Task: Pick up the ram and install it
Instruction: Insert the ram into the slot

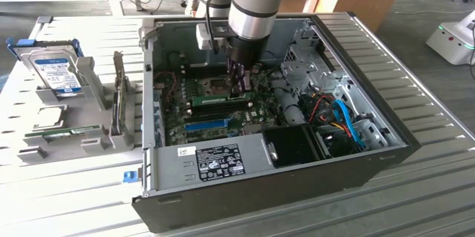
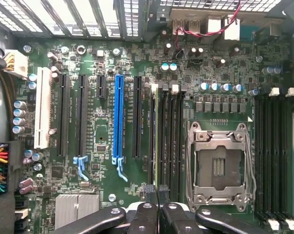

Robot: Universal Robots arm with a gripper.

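ram (image 2: 161, 141), apparently seated on the motherboard (image 2: 101, 127): judged light, stiff, fragile; hold by the long edges, not the chips. pincer (image 2: 156, 191) clenched on it.

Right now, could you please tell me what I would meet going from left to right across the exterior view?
hard drive → grey holder → blue slot → gripper → blue cables → white machine
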